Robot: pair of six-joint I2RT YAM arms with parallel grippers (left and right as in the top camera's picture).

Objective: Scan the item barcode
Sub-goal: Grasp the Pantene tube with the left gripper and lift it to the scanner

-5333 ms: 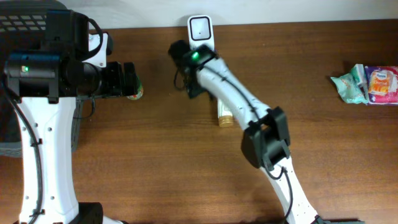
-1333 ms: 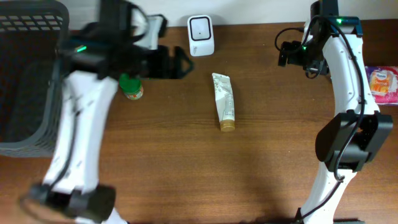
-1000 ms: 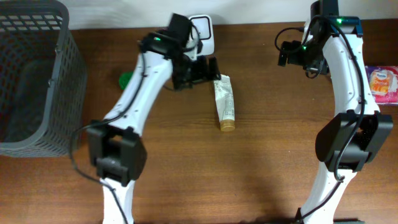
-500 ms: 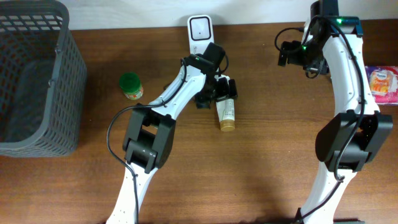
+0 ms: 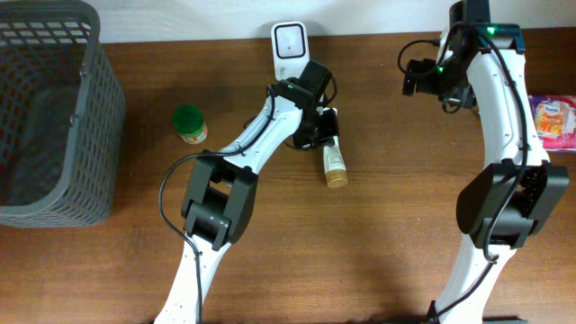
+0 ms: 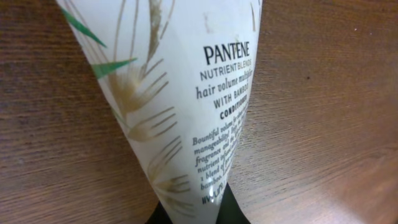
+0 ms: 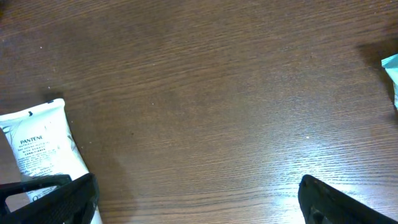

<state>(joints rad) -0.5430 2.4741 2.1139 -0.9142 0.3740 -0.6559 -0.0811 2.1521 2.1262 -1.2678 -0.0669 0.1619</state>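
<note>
Overhead: the left gripper (image 5: 319, 133) is down on the table (image 5: 270, 261), just in front of the scanner (image 5: 290, 43). The tube (image 5: 333, 163) is pinched in its fingers, tipped up off its flat side. Its upper end is hidden beneath the gripper, and its capped end sticks out towards the near edge, slightly to the right. A jar (image 5: 189, 124) stands well to the left, with a basket (image 5: 90, 135) beyond it at the table's left end. The right gripper (image 5: 418, 77) hangs over the far right part of the table, well apart from the tube, and some packets (image 5: 551, 120) lie at the right edge.

Left wrist: the tube (image 6: 168, 106) fills the view with its printed face up. It narrows downwards to where the dark fingers (image 6: 231, 210) are clamped on it, one on each side.

Right wrist: the right gripper (image 7: 198, 186) has its fingers (image 7: 68, 198) spread wide over bare wood, holding nothing. The tube (image 7: 38, 146) lies at the lower left, beside the left-hand finger and outside the gap between them. The corner of a packet (image 7: 392, 71) shows at the right edge.
</note>
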